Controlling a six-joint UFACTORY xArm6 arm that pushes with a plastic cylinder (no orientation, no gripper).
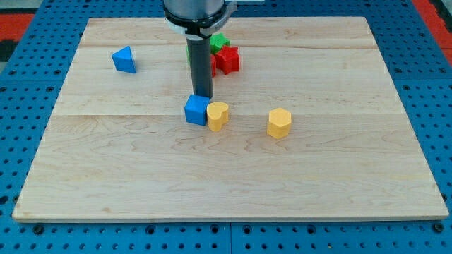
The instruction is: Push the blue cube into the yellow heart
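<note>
Eight blocks counted on the wooden counter (106,176): two blue, two yellow, two red, two green. Could not rule out more behind the rod, since the red and green ones were partly hidden by it.

Of the blue pair, found the blue cube (196,110) just below the counter's middle, and the blue triangle (124,60) well apart from it, out toward 10 o'clock near the view's top left.

Of the yellow pair, found the yellow heart (217,115) pressed against the blue cube at the cube's 3 o'clock side, the two touching with no gap visible. Saw the yellow hexagon (279,123) farther out at 3 o'clock from the heart, near but clearly apart.

Spotted the red star (227,60) at about 1 o'clock from the cube, near the view's top, with one green block (219,41) just behind it at its 12 o'clock, its shape not made out.

Found one straight dark rod, coming down from the arm at the view's top centre. Placed my tip (202,96) at the blue cube's 12 o'clock edge, seemingly touching the cube's far side. Grasped nothing: a plain rod end, resting against the cube only, and clear of the yellow heart, which lay toward 5 o'clock from my tip.
</note>
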